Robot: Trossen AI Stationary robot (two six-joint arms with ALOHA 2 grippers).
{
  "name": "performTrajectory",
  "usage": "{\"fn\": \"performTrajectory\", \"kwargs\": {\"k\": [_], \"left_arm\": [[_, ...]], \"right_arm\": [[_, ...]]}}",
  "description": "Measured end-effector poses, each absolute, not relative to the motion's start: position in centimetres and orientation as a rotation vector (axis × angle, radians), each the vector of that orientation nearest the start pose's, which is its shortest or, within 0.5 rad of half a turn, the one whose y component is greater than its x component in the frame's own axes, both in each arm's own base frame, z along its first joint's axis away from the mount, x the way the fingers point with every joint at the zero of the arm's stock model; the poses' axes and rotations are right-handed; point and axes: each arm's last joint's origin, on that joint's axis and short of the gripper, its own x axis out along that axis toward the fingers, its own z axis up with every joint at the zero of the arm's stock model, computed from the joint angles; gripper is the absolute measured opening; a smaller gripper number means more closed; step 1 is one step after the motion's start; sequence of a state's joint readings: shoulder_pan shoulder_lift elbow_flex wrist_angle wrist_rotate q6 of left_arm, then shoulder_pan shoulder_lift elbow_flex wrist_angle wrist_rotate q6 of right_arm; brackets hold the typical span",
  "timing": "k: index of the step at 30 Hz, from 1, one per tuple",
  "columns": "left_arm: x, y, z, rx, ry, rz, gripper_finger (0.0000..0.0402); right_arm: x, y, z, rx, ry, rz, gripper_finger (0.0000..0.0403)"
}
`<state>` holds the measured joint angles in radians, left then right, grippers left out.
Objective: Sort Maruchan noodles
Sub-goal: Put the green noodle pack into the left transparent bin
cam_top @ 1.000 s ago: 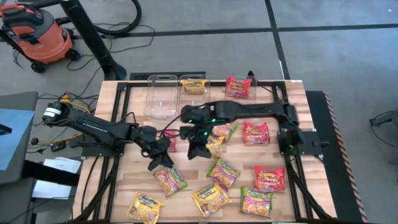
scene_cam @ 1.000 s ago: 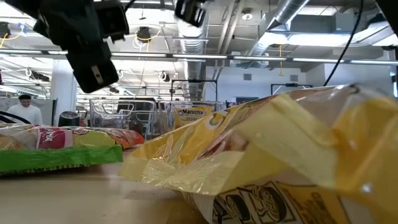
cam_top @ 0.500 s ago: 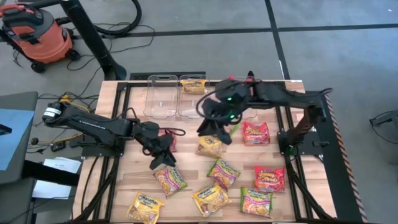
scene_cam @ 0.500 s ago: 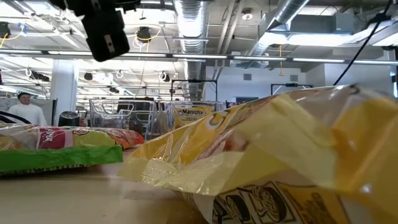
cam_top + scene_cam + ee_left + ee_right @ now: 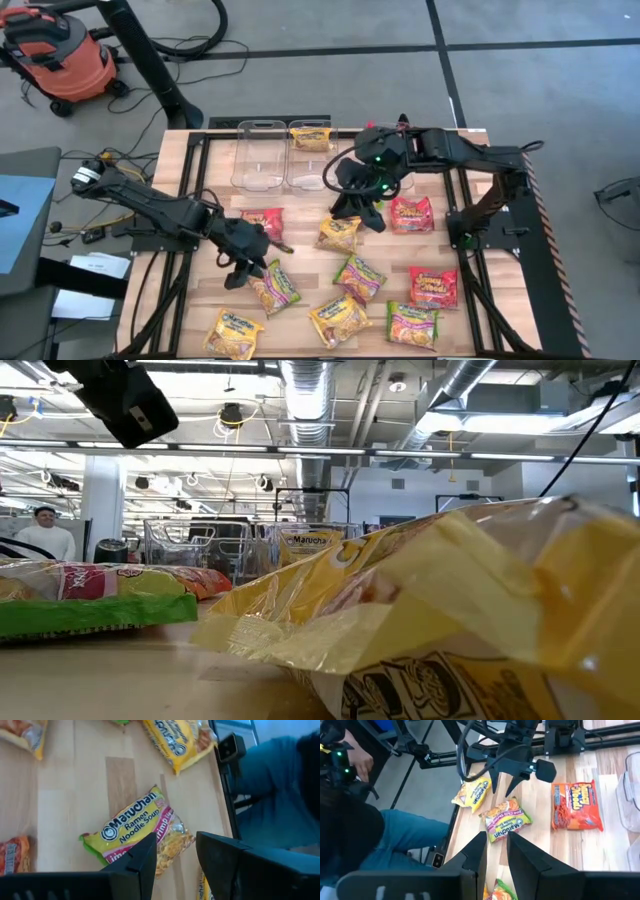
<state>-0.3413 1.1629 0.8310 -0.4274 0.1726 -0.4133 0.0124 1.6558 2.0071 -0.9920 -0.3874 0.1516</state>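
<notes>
The left gripper (image 5: 243, 266) hovers over a green-and-pink packet (image 5: 274, 288), fingers parted and empty; it should drop square and pinch the packet's edge. The right gripper (image 5: 360, 205), above the yellow packet (image 5: 338, 233), shows a narrow empty gap. The left wrist view catches a person's clothing (image 5: 350, 835) beyond that green-and-pink packet (image 5: 505, 822).

Yellow packets (image 5: 339, 320): four counted. Red-orange packets (image 5: 433, 287): three in plain view. Green-with-pink packets (image 5: 412, 323): three in plain view. Clear bins (image 5: 258, 155): two seen, upper centre.
</notes>
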Motion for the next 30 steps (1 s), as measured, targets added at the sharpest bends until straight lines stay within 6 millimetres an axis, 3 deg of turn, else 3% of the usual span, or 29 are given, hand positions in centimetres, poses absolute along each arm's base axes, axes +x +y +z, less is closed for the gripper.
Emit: {"fn": "performTrajectory", "kwargs": {"k": [7, 14, 22, 30], "left_arm": [[22.4, -8.8, 26.1, -0.316, 0.791, -0.359, 0.0138], [23.2, -8.9, 25.2, -0.393, 0.813, -0.208, 0.0157], [24.4, -10.8, 22.2, -0.334, 0.934, -0.229, 0.0149], [25.5, -11.4, 19.8, -0.351, 1.017, -0.233, 0.0148]], "right_arm": [[32.7, 1.5, 45.0, 0.262, 0.665, 0.339, 0.0101], [32.5, 1.5, 44.7, 0.236, 0.698, 0.345, 0.0101], [32.5, 1.5, 44.7, 0.231, 0.706, 0.347, 0.0101], [32.5, 1.5, 44.7, 0.229, 0.705, 0.348, 0.0101]]}}
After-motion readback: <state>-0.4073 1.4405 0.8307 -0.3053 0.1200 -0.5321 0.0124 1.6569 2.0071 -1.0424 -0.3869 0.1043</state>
